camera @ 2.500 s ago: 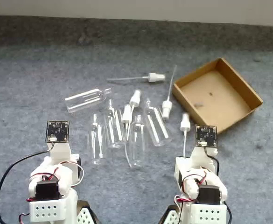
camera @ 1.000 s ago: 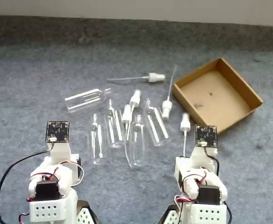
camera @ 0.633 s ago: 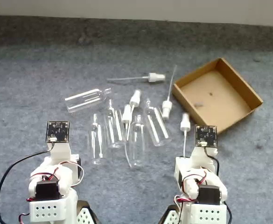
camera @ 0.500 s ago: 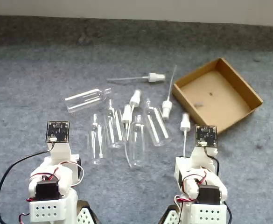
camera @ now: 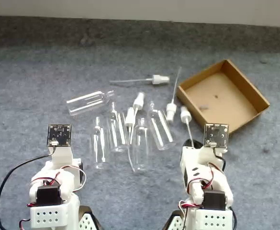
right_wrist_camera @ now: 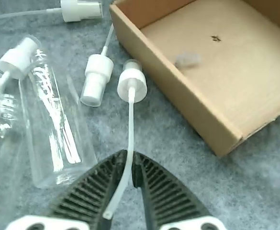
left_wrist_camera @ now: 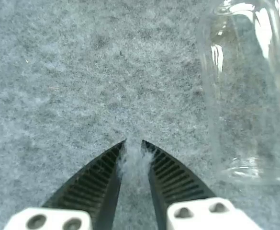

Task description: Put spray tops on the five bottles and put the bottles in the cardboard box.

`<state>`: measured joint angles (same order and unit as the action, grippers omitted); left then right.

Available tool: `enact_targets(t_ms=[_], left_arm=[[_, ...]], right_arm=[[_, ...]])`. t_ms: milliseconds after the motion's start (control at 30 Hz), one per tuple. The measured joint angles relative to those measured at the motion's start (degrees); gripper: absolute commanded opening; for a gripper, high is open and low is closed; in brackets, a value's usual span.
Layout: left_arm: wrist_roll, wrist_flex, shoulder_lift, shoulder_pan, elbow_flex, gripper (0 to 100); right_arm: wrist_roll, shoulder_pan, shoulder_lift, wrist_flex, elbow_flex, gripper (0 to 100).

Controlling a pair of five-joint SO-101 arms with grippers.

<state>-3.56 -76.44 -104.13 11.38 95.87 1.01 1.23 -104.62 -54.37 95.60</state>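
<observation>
Now the right gripper [right_wrist_camera: 129,154] is pinched shut on the thin tube of a spray top [right_wrist_camera: 131,87]. Its white head sits a little farther out and nearer the cardboard box [camera: 254,96] than half a second ago, when it lay loose just ahead of that arm. The five clear bottles [camera: 140,143] lie on the grey carpet [camera: 44,72], left of the box, apparently uncapped. The left gripper [left_wrist_camera: 133,143] rests nearly closed on nothing, beside the nearest bottle [left_wrist_camera: 245,96]. Fitting the first top seems to be starting.
</observation>
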Motion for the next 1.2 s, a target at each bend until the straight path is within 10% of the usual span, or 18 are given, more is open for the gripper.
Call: enact_targets(t_ms=[633,1200], left_arm=[[0.0,0.0,0.0,0.0,0.0,1],[0.0,0.0,0.0,0.0,0.0,1]], right_arm=[[22.2,-0.1,2.4,-11.1,-19.5,0.7],[16.7,0.0,64.9,-8.7,-54.6,0.7]])
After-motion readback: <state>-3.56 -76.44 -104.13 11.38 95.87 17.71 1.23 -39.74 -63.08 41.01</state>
